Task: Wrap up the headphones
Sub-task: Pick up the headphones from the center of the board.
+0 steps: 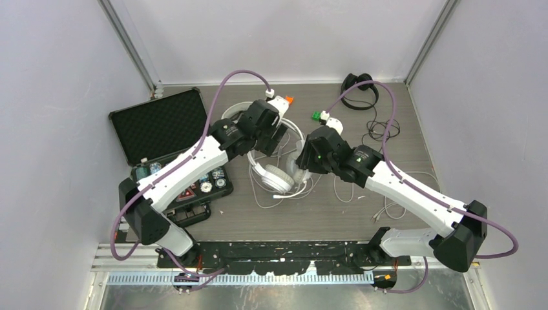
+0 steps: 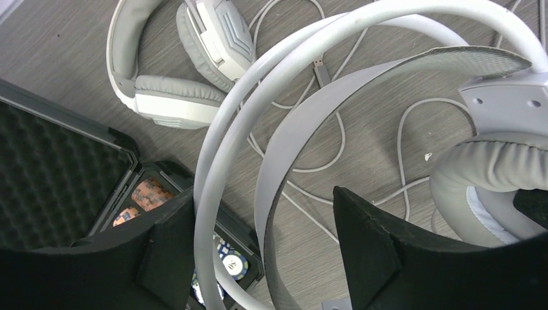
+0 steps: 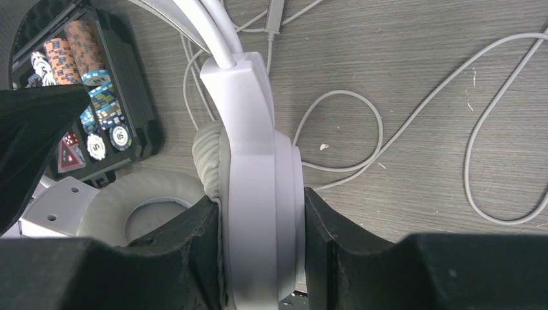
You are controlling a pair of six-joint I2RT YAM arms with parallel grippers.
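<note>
- The white headset (image 1: 279, 175) lies near the middle of the table (image 1: 417, 132), its ear cups toward 6 o'clock and its band arching away toward 12 o'clock.
- The right gripper (image 3: 258, 203) is clenched on one ear cup's hard outer shell. Both black fingers (image 3: 194, 245) press flat against its sides, and the pale ear cushion bulges out on the 9 o'clock side.
- The left gripper (image 2: 262, 197) is released and straddles the band at about 11 o'clock from the ear cups. The white tube headband (image 2: 220, 135) runs just against one finger, and the grey inner strap (image 2: 278, 145) passes through the gap, clear of the other finger.
- Its white cable (image 3: 381, 132) trails in loose loops over the wood-grain top, spreading from 6 o'clock round to 4 o'clock of the headset.
- A second white headset (image 2: 165, 103) lies at about 11 o'clock, largely under the left arm in the top view, with its grey cushions showing.
- The black headset (image 1: 352, 82) sits apart at 1 o'clock, near the far right corner. Its black cable (image 1: 381, 129) is bunched loosely just nearer than it.
- A black case (image 1: 161, 126) lies open at 9 o'clock, foam lid thrown back, with poker chips (image 3: 103, 103) racked in its tray.
</note>
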